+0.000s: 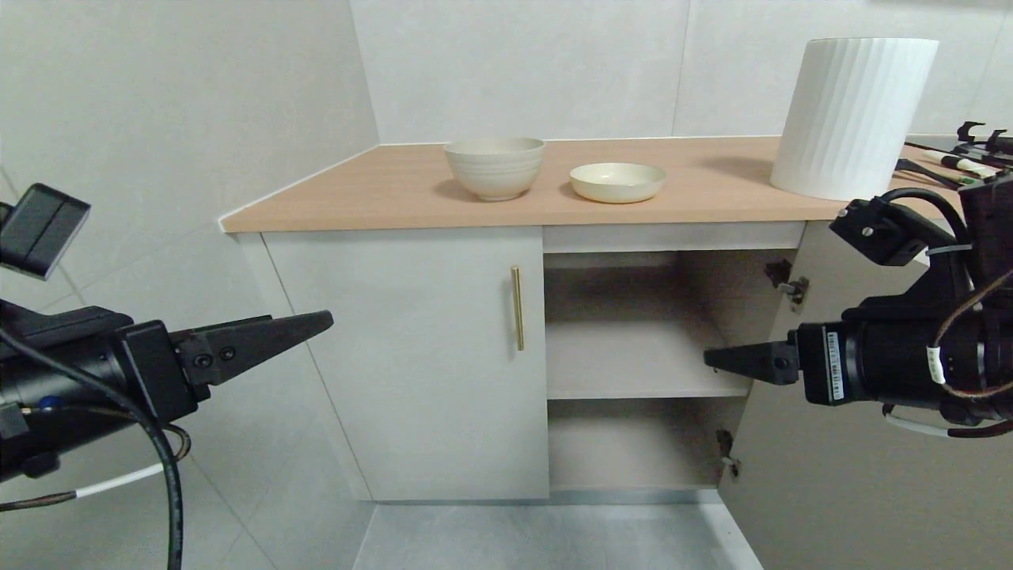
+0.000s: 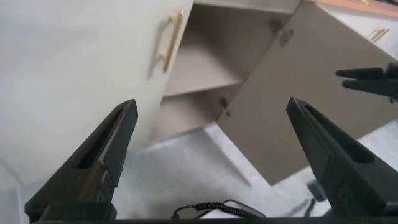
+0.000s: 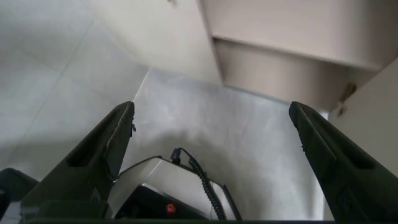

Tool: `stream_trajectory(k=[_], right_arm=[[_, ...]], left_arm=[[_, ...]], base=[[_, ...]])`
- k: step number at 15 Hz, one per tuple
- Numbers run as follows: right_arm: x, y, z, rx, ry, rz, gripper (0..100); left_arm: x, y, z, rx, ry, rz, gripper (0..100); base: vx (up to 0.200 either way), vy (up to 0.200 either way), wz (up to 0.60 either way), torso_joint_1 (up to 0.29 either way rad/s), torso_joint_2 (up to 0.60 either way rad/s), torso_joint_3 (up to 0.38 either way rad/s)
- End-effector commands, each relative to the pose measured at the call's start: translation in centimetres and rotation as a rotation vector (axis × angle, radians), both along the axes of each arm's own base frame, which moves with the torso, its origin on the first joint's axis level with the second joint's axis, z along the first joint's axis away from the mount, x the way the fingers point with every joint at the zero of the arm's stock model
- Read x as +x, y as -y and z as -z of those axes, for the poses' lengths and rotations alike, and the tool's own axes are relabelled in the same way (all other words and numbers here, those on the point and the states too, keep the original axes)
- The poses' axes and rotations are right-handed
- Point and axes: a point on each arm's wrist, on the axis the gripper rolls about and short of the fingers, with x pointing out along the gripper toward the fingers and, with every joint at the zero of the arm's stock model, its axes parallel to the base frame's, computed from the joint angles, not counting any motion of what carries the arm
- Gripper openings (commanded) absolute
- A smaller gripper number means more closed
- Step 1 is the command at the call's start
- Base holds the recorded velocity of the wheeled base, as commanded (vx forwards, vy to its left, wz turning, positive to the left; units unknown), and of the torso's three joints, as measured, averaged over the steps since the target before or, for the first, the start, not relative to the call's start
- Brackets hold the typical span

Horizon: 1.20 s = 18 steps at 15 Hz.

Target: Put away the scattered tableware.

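A deep cream bowl [image 1: 495,166] and a shallow cream dish [image 1: 617,181] stand side by side on the wooden countertop [image 1: 380,194]. Below them the cabinet's right door [image 1: 799,459] is swung open, baring two empty shelves [image 1: 633,360]. My left gripper [image 1: 323,321] [image 2: 211,162] hovers open, in front of the closed left door's left edge, holding nothing. My right gripper [image 1: 710,358] [image 3: 211,168] is open in front of the open compartment at mid-shelf height, also holding nothing. Both grippers are well below the countertop.
A tall white ribbed cylinder [image 1: 855,115] stands at the counter's right end, with dark utensils [image 1: 950,162] beyond it. The closed door has a gold handle [image 1: 517,309]. A tiled wall [image 1: 158,119] bounds the left side. Grey floor [image 1: 554,538] lies before the cabinet.
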Motion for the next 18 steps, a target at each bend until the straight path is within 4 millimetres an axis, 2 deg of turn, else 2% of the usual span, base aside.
stream_trajectory(k=[1, 7, 11, 14, 18], right_arm=[[-0.2, -0.2, 0.2, -0.003, -0.004, -0.013, 100], [-0.8, -0.6, 0.2, 0.001, -0.015, -0.057, 100], [-2.3, 0.4, -0.4, 0.036, -0.026, -0.123, 100], [-3.1, 0.9, -0.9, 0.060, -0.004, -0.140, 100], [-3.3, 0.9, -1.0, 0.068, -0.003, -0.154, 100]], left_arm=[[0.1, 0.0, 0.1, 0.001, -0.007, 0.000, 100], [0.1, 0.0, 0.1, 0.001, -0.004, -0.003, 100], [0.2, -0.1, 0.2, 0.002, -0.010, -0.005, 100], [0.1, -0.1, 0.2, 0.001, -0.007, -0.005, 100], [-0.5, -0.2, -0.2, -0.004, 0.014, 0.000, 100]], base=[[0.200, 0.000, 0.00, -0.002, 0.00, 0.002], [0.200, 0.000, 0.00, 0.000, 0.00, 0.003], [0.200, 0.000, 0.00, 0.002, 0.00, 0.001], [0.000, 0.000, 0.00, 0.000, 0.00, 0.000], [0.000, 0.000, 0.00, 0.000, 0.00, 0.000]])
